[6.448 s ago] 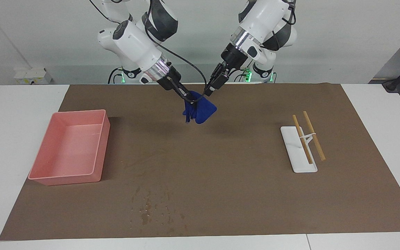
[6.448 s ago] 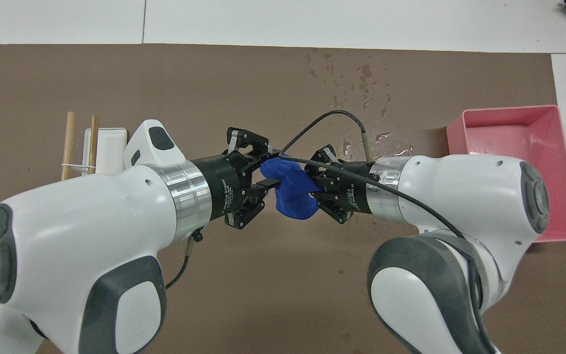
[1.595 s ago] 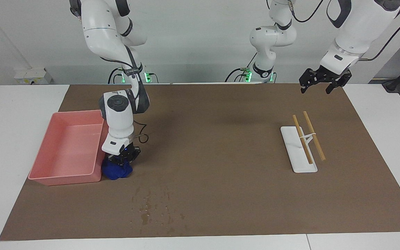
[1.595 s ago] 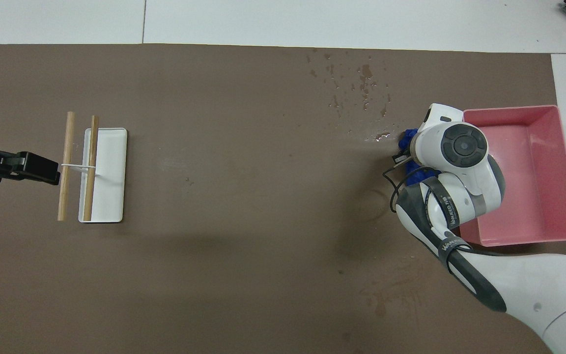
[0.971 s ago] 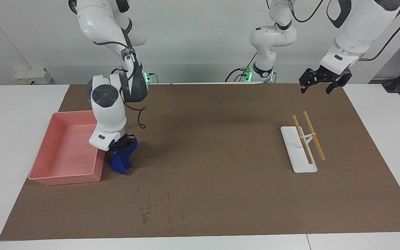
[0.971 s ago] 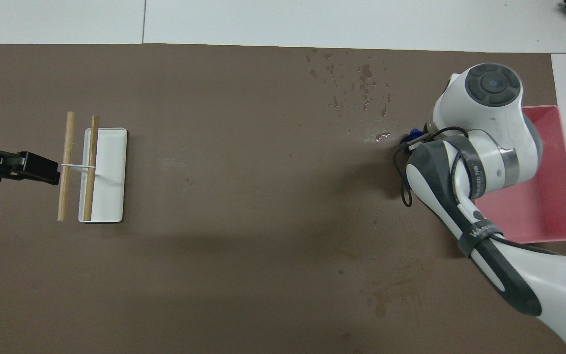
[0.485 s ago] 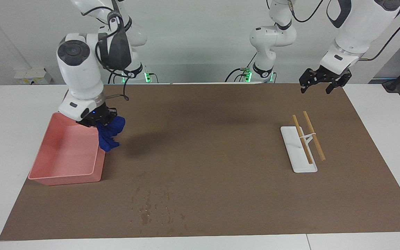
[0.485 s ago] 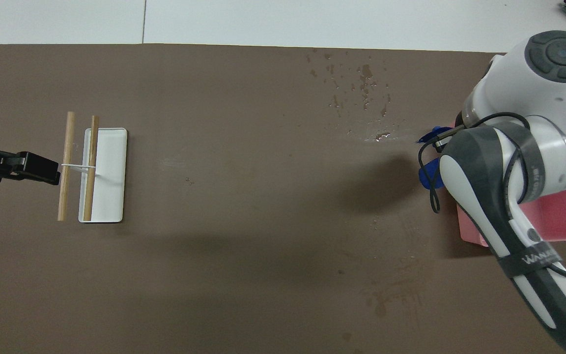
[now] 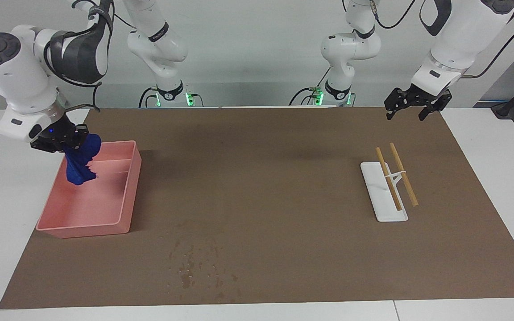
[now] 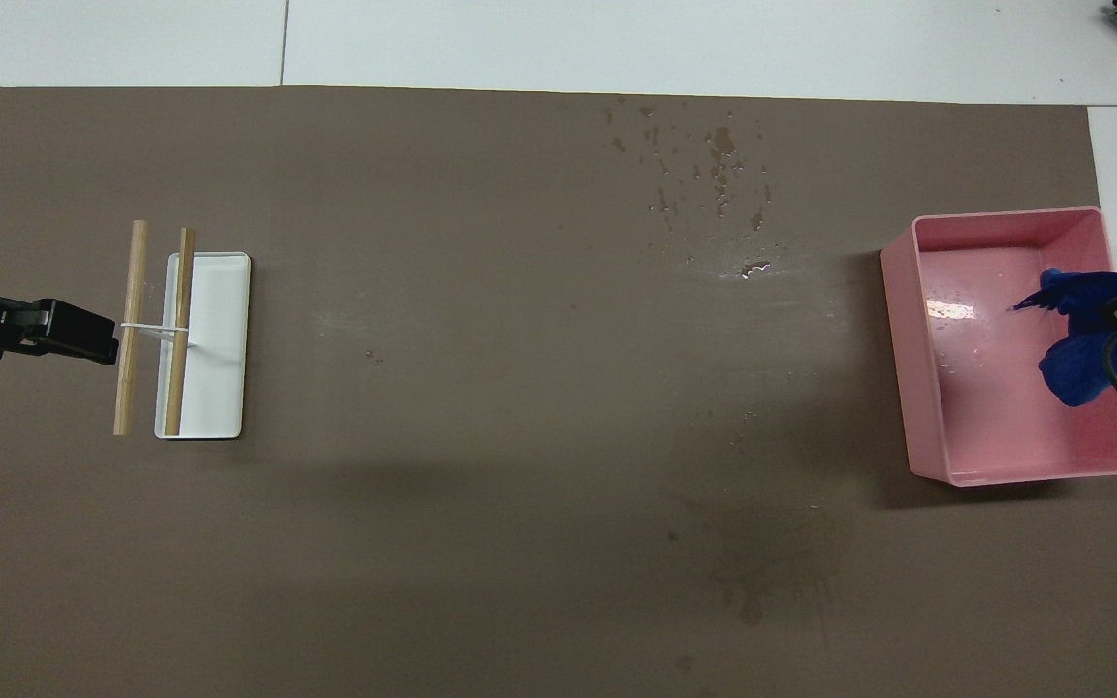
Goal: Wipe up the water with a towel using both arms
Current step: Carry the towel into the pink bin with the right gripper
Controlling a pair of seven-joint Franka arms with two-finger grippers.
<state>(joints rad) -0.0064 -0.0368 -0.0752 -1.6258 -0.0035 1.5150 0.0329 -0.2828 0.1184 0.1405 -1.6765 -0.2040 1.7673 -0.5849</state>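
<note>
The blue towel [image 9: 80, 163] hangs bunched from my right gripper [image 9: 70, 143], which is shut on its top. It dangles over the pink bin [image 9: 124, 196], its lower end inside the bin's rim; the overhead view shows the towel [image 10: 1080, 334] over the bin's outer half. Water [image 9: 193, 264] lies as small droplets and damp specks on the brown mat, farther from the robots than the bin, and glistens in the overhead view [image 10: 709, 179]. My left gripper [image 9: 407, 111] waits open and empty in the air over the mat's edge at the left arm's end.
A white rack with two wooden rods [image 9: 390, 189] stands at the left arm's end of the mat, just right of the left gripper [image 10: 64, 332] in the overhead view. A faint damp patch [image 10: 772, 562] marks the mat nearer to the robots than the bin [image 10: 898, 359].
The right arm has carried the towel away from the left gripper and over to the bin. The left arm has moved aside and opened its gripper.
</note>
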